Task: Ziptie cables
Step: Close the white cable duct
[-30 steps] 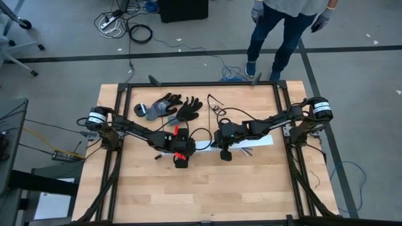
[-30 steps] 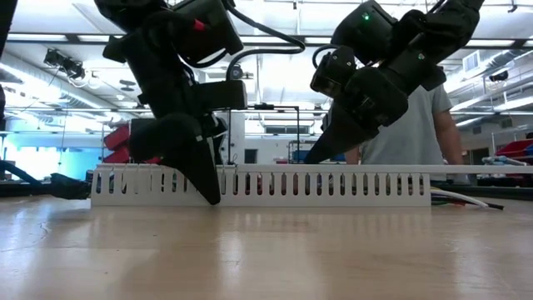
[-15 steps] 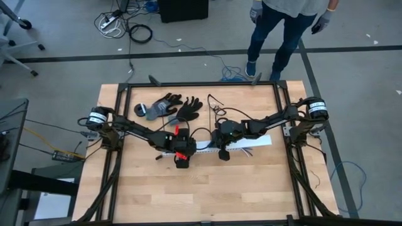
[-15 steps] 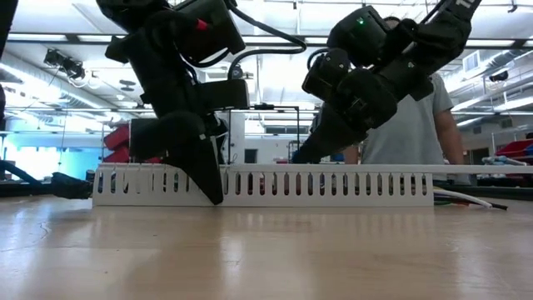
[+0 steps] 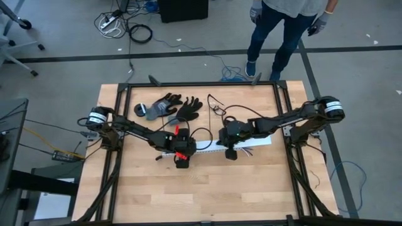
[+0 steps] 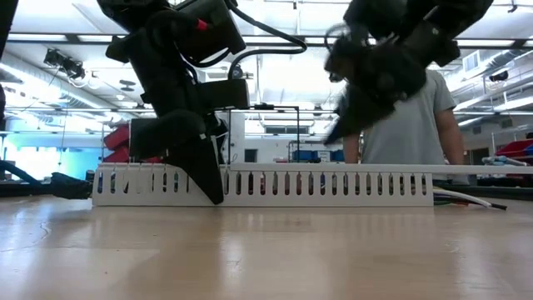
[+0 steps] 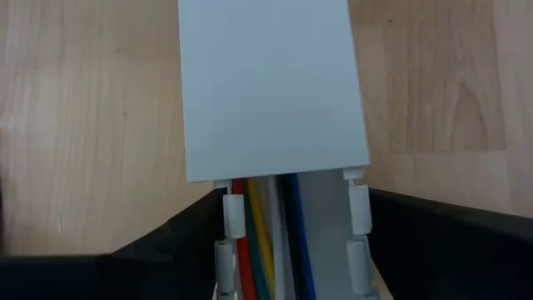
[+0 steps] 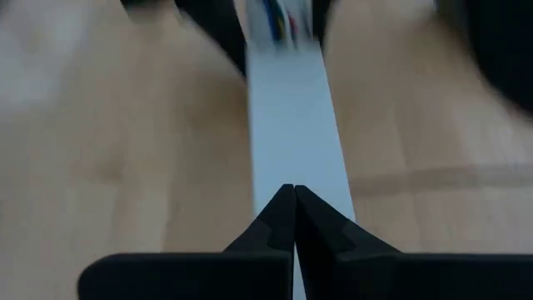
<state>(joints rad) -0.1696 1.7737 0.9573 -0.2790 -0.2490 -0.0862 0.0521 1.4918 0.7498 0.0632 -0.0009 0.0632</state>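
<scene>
A long white slotted duct [image 5: 217, 145] lies on the table, with a flat white cover [image 7: 271, 92] over most of its length. The cables [image 7: 260, 242], red, yellow, green, blue and black wires, lie inside it and show at its uncovered left end. Their other ends stick out at the right [image 6: 466, 198]. My left gripper [image 5: 181, 158] is shut on the duct near its left end. My right gripper [image 6: 335, 137] is shut and empty, in the air above the middle of the cover [image 8: 291, 108]. My left gripper pinches the duct across its width, one finger [image 7: 158, 254] on each slotted side wall [image 7: 226, 218], just behind the cover's left end. The fingers point down and lie across the duct; the near finger [image 6: 204, 177] reaches the table. The duct lies flat on the table.
Two black gloves [image 5: 171, 107] and a thin black wire loop [image 5: 217, 103] lie at the table's far side. A person [image 5: 282, 25] stands beyond the far edge. The near half of the table [image 5: 207, 194] is bare wood.
My right gripper, shut throughout, first slid a little toward my left gripper low over the cover, then rose and went a little back to the right. My left gripper and the duct have kept still.
</scene>
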